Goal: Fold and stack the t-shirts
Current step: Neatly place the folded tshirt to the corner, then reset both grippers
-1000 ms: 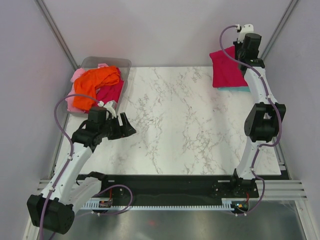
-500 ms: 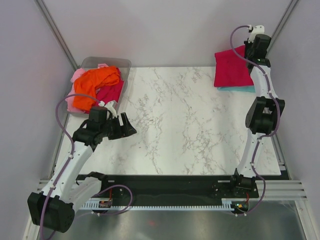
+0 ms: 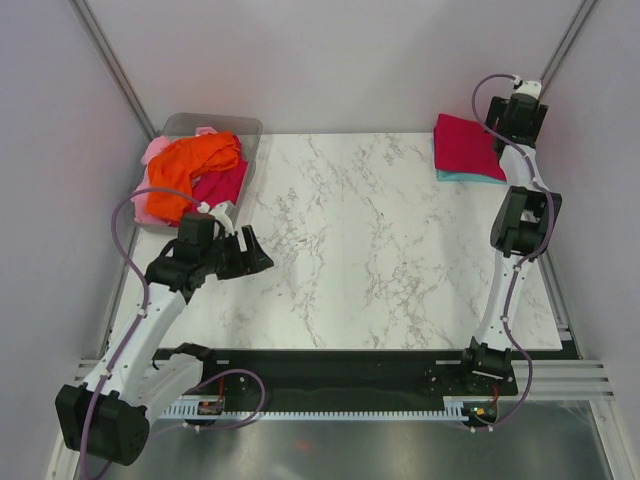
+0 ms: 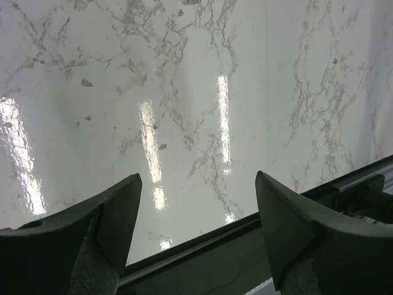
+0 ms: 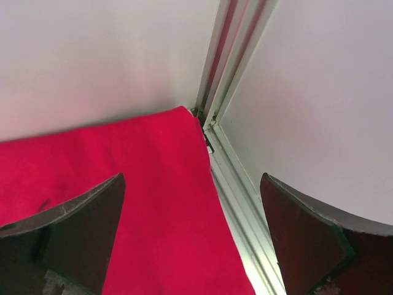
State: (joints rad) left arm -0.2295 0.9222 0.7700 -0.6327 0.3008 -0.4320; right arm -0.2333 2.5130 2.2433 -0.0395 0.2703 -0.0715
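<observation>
Done: crimson shirt [image 3: 468,146] folded, stacked on teal shirt [image 3: 465,178], upper right.
Pending: orange shirt [image 3: 190,165], pink shirt [image 3: 152,152] heaped in bin [image 3: 215,122], upper left.
Right pincer [image 5: 190,184] wide open, empty, over stack.
Left pincer [image 4: 196,178] wide open, empty, over bench [image 4: 184,74].

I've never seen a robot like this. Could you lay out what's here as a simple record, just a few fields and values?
Table: white marbled top
Folded stack: crimson t-shirt lying flat on a teal t-shirt, far right corner
Waiting pile: orange t-shirt on top, with a pale pink t-shirt and a second crimson t-shirt, in a clear bin at the far left
Left gripper: open, holding nothing, over bare table
Right gripper: open, above the folded stack, gripping nothing
</observation>
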